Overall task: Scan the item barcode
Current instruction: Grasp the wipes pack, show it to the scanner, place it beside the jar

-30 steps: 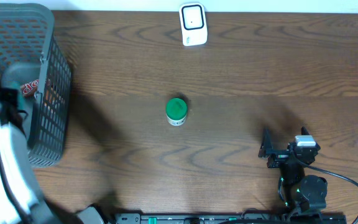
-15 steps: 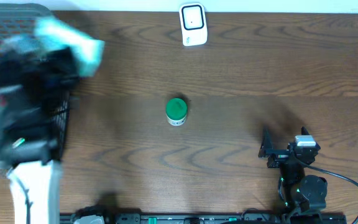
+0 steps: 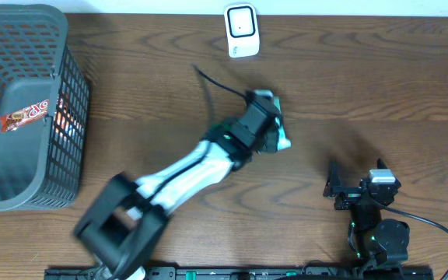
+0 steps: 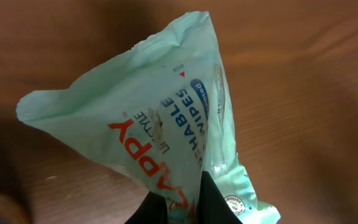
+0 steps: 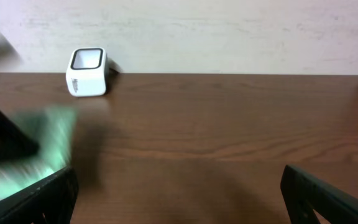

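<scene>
Our left gripper (image 4: 178, 194) is clenched on an edge of the mint-green wipes pouch (image 4: 160, 118), held over mid-table on the near side of the scanner (image 3: 240, 29); it looks light, soft and probably slippery, so we'd pinch its seam, while our right gripper (image 3: 334, 185) sits released.

A dark wood-grain tabletop (image 3: 364, 78) is stretching to a pale, mottled wall (image 5: 229, 31) running along its far edge.

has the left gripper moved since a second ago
Yes: left gripper went from over the basket rightward to mid-table, near the scanner, gripping the wipes pack.
</scene>
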Action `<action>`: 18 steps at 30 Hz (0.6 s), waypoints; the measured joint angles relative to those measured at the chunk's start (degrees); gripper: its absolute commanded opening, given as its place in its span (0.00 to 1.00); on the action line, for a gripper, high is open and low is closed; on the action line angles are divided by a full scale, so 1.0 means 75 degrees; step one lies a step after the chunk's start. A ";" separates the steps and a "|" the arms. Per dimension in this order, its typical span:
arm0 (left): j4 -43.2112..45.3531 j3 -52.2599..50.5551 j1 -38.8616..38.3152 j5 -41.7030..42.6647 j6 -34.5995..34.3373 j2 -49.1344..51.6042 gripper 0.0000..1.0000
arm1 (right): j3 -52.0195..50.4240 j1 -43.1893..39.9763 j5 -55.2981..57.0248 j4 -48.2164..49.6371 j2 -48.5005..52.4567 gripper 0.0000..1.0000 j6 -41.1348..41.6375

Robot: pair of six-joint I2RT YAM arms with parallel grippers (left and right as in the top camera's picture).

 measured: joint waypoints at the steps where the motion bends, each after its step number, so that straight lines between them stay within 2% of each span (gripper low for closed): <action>1: 0.0041 0.0000 -0.0023 -0.0058 0.0026 0.0274 0.07 | 0.0000 0.0000 0.0000 0.0003 0.0000 0.99 0.0000; 2: 0.0079 0.0000 -0.0026 -0.0117 0.0041 0.0510 0.08 | 0.0000 0.0000 0.0000 0.0003 0.0000 0.99 0.0000; 3: 0.0111 0.0000 -0.0015 -0.0192 0.0064 0.0734 0.15 | 0.0000 0.0000 0.0000 0.0000 0.0000 0.99 0.0000; 5: 0.0187 0.0000 0.0026 -0.0265 0.0117 0.0935 0.44 | 0.0000 0.0000 0.0000 0.0000 0.0000 0.99 0.0000; 7: 0.0210 0.0000 0.0041 -0.0414 0.0303 0.0930 0.67 | 0.0000 0.0000 0.0000 0.0000 0.0000 0.99 0.0000; 9: -0.0006 0.0035 0.0050 -0.0466 0.0475 0.0915 0.80 | 0.0000 0.0000 0.0000 0.0000 0.0000 0.99 0.0000; 10: -0.0169 0.0085 0.0055 -0.0472 0.0615 0.0877 0.85 | 0.0000 0.0000 0.0000 0.0000 0.0003 0.99 0.0000; 14: -0.1655 0.0906 0.0076 -0.0425 0.1276 0.0131 0.88 | 0.0000 0.0000 0.0000 0.0006 0.0003 0.99 0.0000; 15: -0.1953 0.1218 0.0087 -0.0431 0.1460 -0.0221 0.92 | 0.0000 0.0000 0.0000 0.0003 0.0000 0.99 -0.0003; 18: -0.2684 0.2393 0.0207 -0.0624 0.1947 -0.1542 0.93 | -0.0003 0.0000 0.0000 0.0000 0.0000 0.99 0.0000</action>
